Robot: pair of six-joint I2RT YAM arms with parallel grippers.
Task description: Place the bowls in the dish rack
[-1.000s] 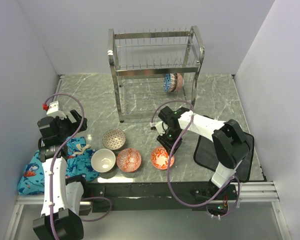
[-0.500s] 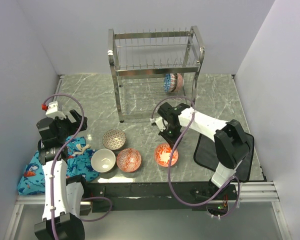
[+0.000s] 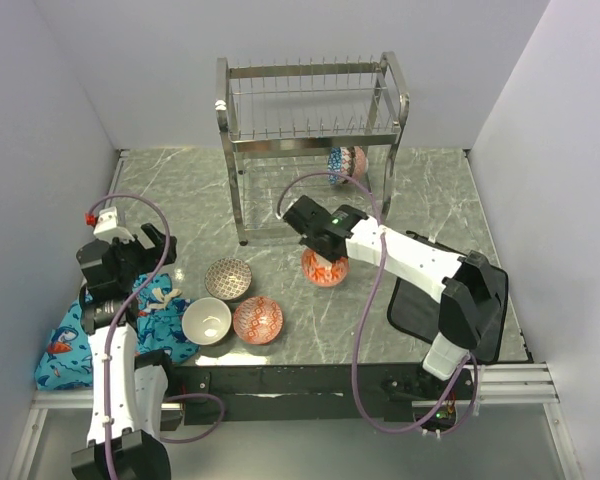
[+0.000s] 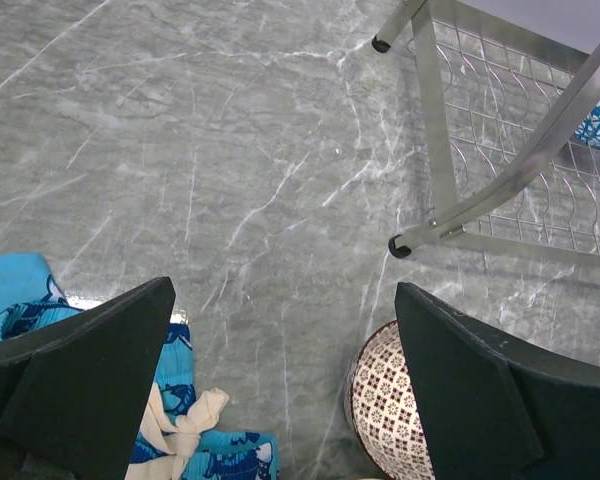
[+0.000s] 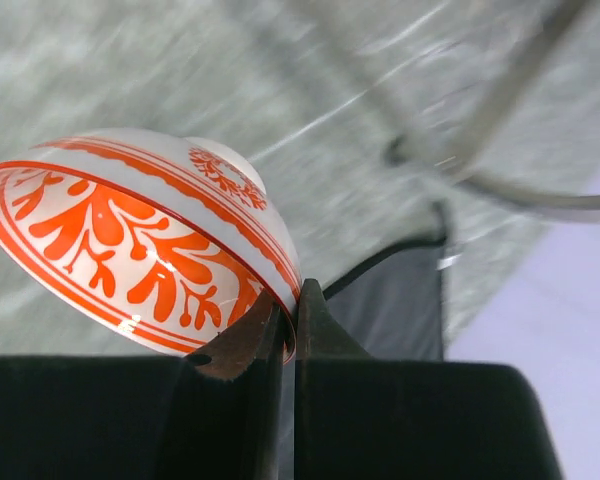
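Note:
The steel dish rack (image 3: pixel 310 130) stands at the back; a blue bowl (image 3: pixel 336 165) and a pinkish bowl (image 3: pixel 357 160) stand on edge in its lower tier. My right gripper (image 3: pixel 318 252) is shut on the rim of the red-orange bowl (image 3: pixel 326 269), held tilted above the table in front of the rack; the right wrist view shows the fingers (image 5: pixel 325 335) pinching the rim of this bowl (image 5: pixel 140 235). A brown-grey bowl (image 3: pixel 228 278), a cream-white bowl (image 3: pixel 206 320) and a red-patterned bowl (image 3: pixel 257 320) sit at the front. My left gripper (image 4: pixel 283 290) is open and empty, left of the brown-grey bowl (image 4: pixel 390 410).
A blue patterned cloth (image 3: pixel 120 325) lies at the front left under the left arm. A black mat (image 3: pixel 420 300) lies at the front right. The rack's foot and lower frame (image 4: pixel 430 235) show in the left wrist view. Grey walls enclose the table.
My right gripper has lifted the red-orange bowl from the front of the table and carried it back and left, toward the rack. The left arm has barely moved.

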